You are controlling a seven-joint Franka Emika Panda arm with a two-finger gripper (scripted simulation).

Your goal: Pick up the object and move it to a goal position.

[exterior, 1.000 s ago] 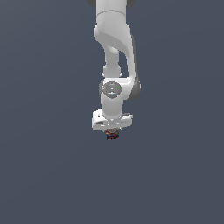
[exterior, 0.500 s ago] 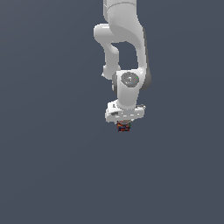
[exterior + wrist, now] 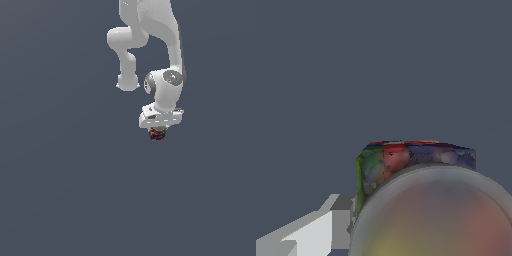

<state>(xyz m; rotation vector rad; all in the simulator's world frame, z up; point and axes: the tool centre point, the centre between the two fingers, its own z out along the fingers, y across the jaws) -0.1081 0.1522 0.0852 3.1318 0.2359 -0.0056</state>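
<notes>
Can [image 3: 157, 134] sits directly under the white pincer [image 3: 158, 131], at about 6 o'clock from the arm's wrist joint in the exterior view, with only its lower part peeking out below the pincer body. In the wrist view the can's greyish top and its red, dark blue and green-tinged label fill the near field, with one white finger [image 3: 311, 235] pressed at its side; the pincer appears clamped on the can, though the second finger is hidden.

By its look the can is stiff and light, with a boxy, flat-sided wall that could slide or twist if the squeeze is off-centre. Holding across the middle of the wall, well below the rim, seems the safest grip.

Plain dark grey worktop [image 3: 60, 190] surrounds it. No goal marker shows in either view, and no other thing appears near the can.
</notes>
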